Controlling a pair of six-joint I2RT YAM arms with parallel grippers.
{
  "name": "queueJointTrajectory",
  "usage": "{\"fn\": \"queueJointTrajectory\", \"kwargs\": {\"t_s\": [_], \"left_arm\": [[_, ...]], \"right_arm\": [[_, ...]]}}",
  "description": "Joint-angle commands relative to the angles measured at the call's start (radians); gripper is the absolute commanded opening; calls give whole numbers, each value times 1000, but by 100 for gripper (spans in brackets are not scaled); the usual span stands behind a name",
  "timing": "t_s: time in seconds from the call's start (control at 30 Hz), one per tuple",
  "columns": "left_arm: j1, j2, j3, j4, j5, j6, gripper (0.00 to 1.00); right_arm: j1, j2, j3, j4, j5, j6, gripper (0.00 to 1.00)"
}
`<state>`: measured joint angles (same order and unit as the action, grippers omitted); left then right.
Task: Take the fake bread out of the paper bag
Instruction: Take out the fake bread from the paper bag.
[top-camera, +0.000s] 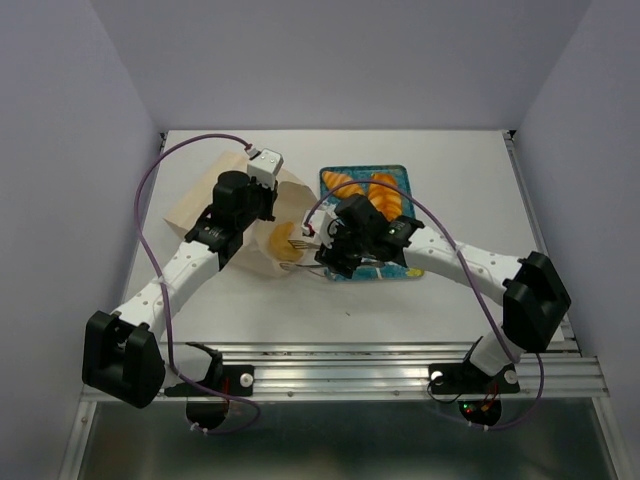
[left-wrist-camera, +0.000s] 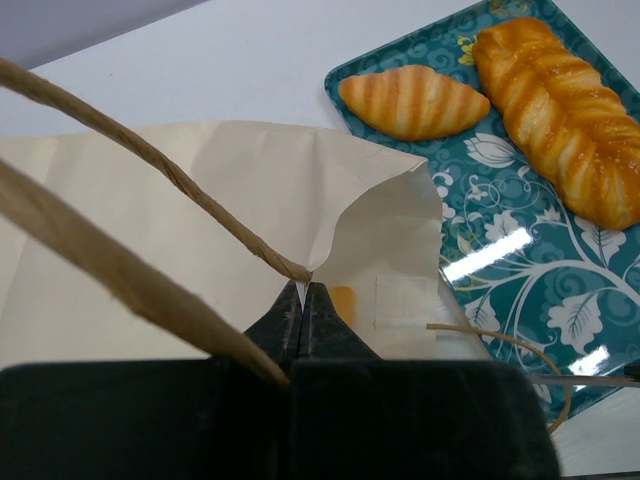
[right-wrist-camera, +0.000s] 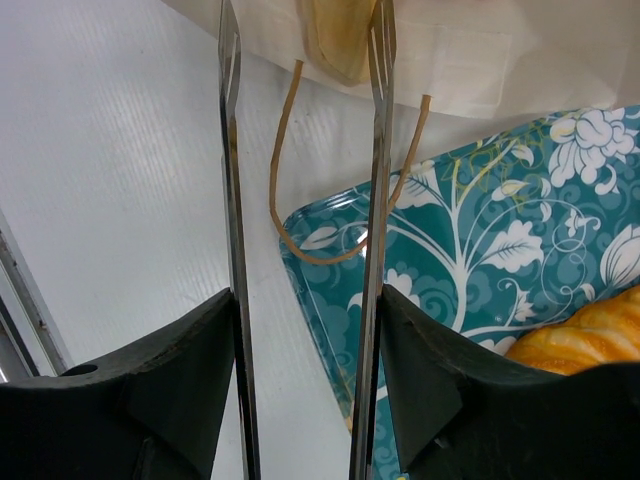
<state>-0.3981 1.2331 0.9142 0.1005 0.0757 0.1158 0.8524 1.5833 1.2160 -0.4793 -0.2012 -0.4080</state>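
The paper bag (top-camera: 205, 205) lies on its side left of the tray, its mouth facing right. My left gripper (left-wrist-camera: 303, 290) is shut on the bag's rim by a string handle, holding the mouth up. The small oval roll (top-camera: 281, 241) sits just inside the mouth; a sliver of it shows in the left wrist view (left-wrist-camera: 342, 303). My right gripper (right-wrist-camera: 305, 20), with long thin metal fingers, is open at the bag mouth, and the roll (right-wrist-camera: 340, 40) lies by its right finger. The croissant (left-wrist-camera: 413, 100) and the ridged loaf (left-wrist-camera: 560, 110) lie on the tray.
The teal floral tray (top-camera: 398, 272) sits right of the bag, under my right wrist. A loose string handle (right-wrist-camera: 285, 200) droops from the bag (right-wrist-camera: 470, 50) over the tray's corner. White walls enclose the table on three sides.
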Motion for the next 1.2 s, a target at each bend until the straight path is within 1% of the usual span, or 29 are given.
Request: {"fn": "queueJointTrajectory", "kwargs": {"t_s": [0.0, 0.13, 0.23, 0.33, 0.37, 0.4, 0.43, 0.47, 0.57, 0.6, 0.7, 0.8, 0.83, 0.87, 0.9, 0.97, 1.0, 1.03, 1.1, 1.17], "left_arm": [[-4, -26, -1, 51, 10, 7, 0], [-4, -23, -3, 51, 15, 8, 0], [-4, -23, -6, 53, 15, 10, 0], [-4, -21, -6, 53, 15, 13, 0], [-4, -20, -6, 53, 15, 12, 0], [-4, -20, -6, 54, 12, 12, 0], [-4, -17, -5, 54, 9, 12, 0], [-4, -17, -5, 54, 9, 12, 0], [-4, -12, 0, 54, 7, 13, 0], [-4, -11, 3, 53, 1, 13, 0], [-4, -6, 9, 50, -17, 10, 0], [-4, -4, 17, 45, -36, 1, 0], [-4, -7, 14, 45, -40, -1, 0], [-4, -7, 14, 47, -43, -2, 0], [-2, -9, 12, 47, -54, -5, 0], [-2, -15, 11, 45, -65, -10, 0], [-4, -15, 12, 45, -120, -24, 0], [-4, -15, 20, 45, -138, -34, 0], [-4, -11, 37, 36, -190, -76, 0], [-2, -7, 41, 42, -197, -90, 0]], "right_arm": [[17, 24, 59, 59, 42, -6, 62], [17, 49, 66, 70, 85, 3, 62], [17, 61, 63, 113, 150, 11, 61], [27, 64, 59, 148, 174, 17, 58], [27, 63, 56, 171, 178, 21, 56], [27, 60, 53, 174, 181, 23, 49], [27, 57, 50, 177, 178, 21, 47], [27, 50, 45, 191, 177, 21, 39], [27, 15, 17, 225, 145, 21, 30], [27, 4, 10, 234, 134, 26, 26], [27, -37, -7, 260, 105, 72, 21], [27, -83, -26, 281, 129, 164, 17], [27, -95, -32, 289, 141, 196, 14], [7, -117, -41, 291, 138, 259, 13], [-37, -130, -49, 292, 126, 294, 11], [-96, -161, -73, 307, -1, 394, 10], [-125, -198, -104, 315, -44, 422, 9], [-175, -216, -117, 321, -129, 460, 9], [-225, -265, -154, 324, -220, 521, 9], [-249, -293, -173, 324, -263, 549, 9]]}}
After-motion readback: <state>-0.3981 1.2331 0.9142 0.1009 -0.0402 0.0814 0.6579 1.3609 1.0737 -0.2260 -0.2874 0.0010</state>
